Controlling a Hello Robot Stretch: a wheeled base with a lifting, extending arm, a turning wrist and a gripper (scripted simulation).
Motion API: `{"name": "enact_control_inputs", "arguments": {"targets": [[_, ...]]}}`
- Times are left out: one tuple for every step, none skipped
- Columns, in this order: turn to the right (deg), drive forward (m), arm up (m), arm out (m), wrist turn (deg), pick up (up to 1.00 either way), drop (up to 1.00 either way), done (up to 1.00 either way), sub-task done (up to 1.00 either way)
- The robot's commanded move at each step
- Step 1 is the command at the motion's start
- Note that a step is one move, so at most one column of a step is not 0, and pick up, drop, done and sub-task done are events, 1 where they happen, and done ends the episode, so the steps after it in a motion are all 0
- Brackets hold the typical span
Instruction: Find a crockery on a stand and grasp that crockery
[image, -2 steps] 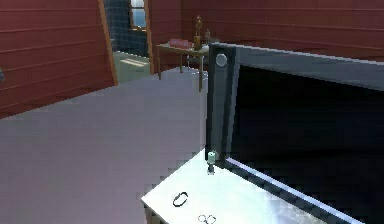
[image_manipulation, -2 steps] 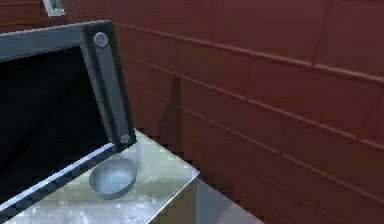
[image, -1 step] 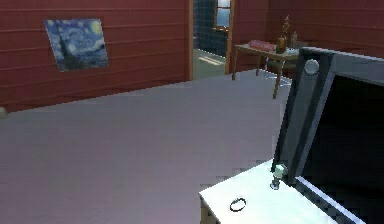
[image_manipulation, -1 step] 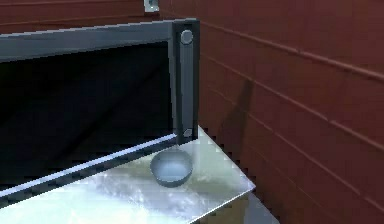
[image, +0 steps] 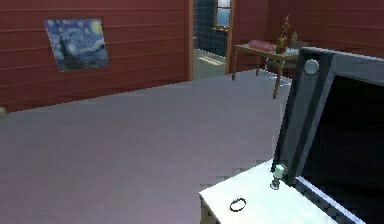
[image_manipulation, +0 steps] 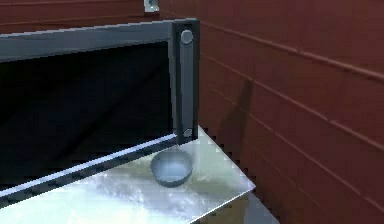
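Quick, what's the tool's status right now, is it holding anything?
Tool: cannot be told.
The grey bowl rests on the white stand, beside the dark screen.

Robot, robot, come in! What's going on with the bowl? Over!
Grey bowl upright on white stand. Dark screen close behind the bowl. Small ring also on the stand. Over.
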Motion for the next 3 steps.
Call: {"name": "enact_control_inputs", "arguments": {"targets": [[0.0, 0.00, 0.32, 0.00, 0.0, 0.00, 0.00, 0.00, 0.00], [0.0, 0.00, 0.00, 0.24, 0.0, 0.00, 0.00, 0.00, 0.00], [0.0, 0.00, 0.00, 0.00, 45.0, 0.00, 0.00, 0.00, 0.00]]}}
